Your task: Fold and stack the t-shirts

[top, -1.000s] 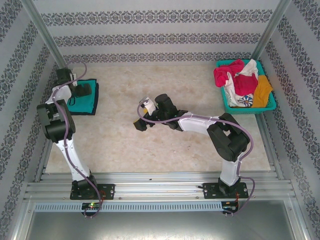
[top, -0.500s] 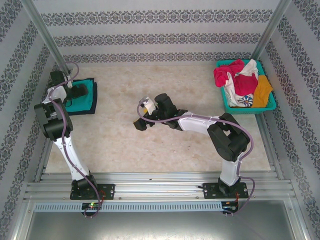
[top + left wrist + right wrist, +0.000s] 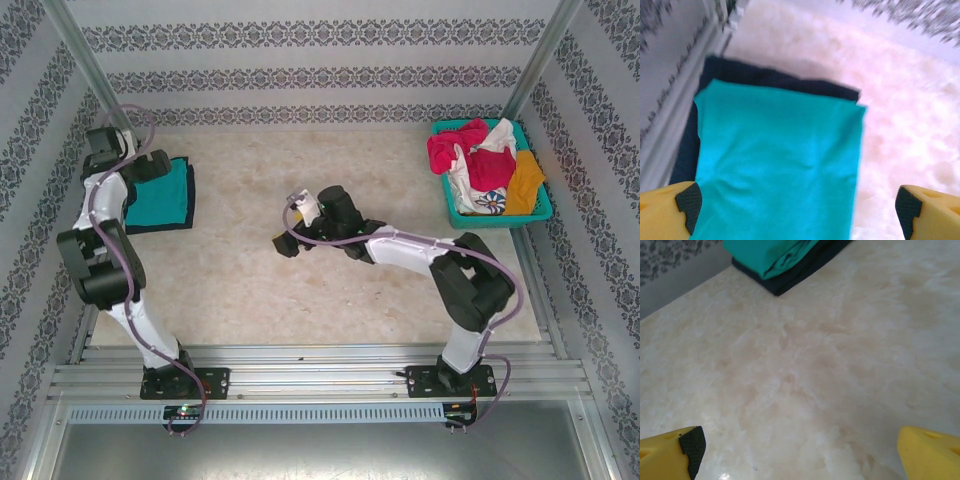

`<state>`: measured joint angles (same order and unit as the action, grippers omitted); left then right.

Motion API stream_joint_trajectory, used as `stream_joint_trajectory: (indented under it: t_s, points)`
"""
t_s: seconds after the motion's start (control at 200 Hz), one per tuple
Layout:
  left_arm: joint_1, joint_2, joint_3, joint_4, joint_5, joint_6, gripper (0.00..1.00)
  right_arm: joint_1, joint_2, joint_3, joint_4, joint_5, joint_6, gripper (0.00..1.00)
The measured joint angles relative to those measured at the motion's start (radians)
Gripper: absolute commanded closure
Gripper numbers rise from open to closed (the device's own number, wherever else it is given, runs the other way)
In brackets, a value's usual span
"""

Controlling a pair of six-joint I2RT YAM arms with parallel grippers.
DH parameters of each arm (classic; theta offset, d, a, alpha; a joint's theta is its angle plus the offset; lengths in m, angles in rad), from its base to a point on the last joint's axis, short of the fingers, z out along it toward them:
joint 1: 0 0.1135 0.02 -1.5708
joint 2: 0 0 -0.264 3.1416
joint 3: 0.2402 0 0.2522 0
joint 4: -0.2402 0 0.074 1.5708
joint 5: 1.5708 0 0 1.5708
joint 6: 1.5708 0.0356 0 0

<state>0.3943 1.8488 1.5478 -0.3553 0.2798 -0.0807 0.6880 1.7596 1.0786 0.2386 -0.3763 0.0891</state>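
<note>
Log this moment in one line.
stack: teal t-shirt on navy t-shirt | left gripper: open, over stack | right gripper: open, empty | basket: loose t-shirts

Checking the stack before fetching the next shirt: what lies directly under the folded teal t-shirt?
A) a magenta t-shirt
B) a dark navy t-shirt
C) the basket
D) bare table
B: in the left wrist view the dark navy t-shirt shows past the far and left edges of the teal t-shirt lying on it.
</note>
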Motion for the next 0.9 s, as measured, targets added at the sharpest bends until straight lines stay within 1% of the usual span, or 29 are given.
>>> stream_joint_trajectory:
  t_s: [0.125, 0.295, 0.415, 0.51, 0.565, 0.625, 0.694, 0.779, 0.899]
  points:
    - [-0.035, -0.183, -0.147, 0.080, -0.015, -0.004, 0.00, -0.047, -0.116, -0.109, 0.062, 0.078, 0.062, 0.02]
    - [-0.134, -0.420, -0.470, 0.187, -0.035, -0.007, 0.00, -0.143, -0.312, -0.294, 0.118, 0.232, 0.126, 0.02]
    - [-0.197, -0.577, -0.726, 0.259, -0.046, -0.013, 0.00, -0.225, -0.463, -0.398, 0.114, 0.324, 0.130, 0.02]
    - [-0.204, -0.693, -0.906, 0.327, -0.059, -0.018, 0.00, -0.286, -0.575, -0.462, 0.107, 0.408, 0.097, 0.02]
    - [-0.204, -0.737, -0.980, 0.367, -0.074, -0.018, 0.00, -0.319, -0.621, -0.494, 0.106, 0.452, 0.073, 0.02]
    - [-0.204, -0.756, -1.038, 0.419, -0.089, -0.014, 0.00, -0.366, -0.654, -0.533, 0.111, 0.491, 0.045, 0.02]
    - [-0.204, -0.742, -1.079, 0.484, -0.109, -0.011, 0.00, -0.418, -0.660, -0.575, 0.122, 0.530, 0.011, 0.02]
    - [-0.204, -0.677, -1.104, 0.578, -0.124, -0.011, 0.00, -0.476, -0.639, -0.637, 0.162, 0.579, -0.030, 0.02]
    - [-0.204, -0.545, -1.130, 0.749, -0.119, -0.011, 0.00, -0.557, -0.564, -0.703, 0.265, 0.594, -0.048, 0.02]
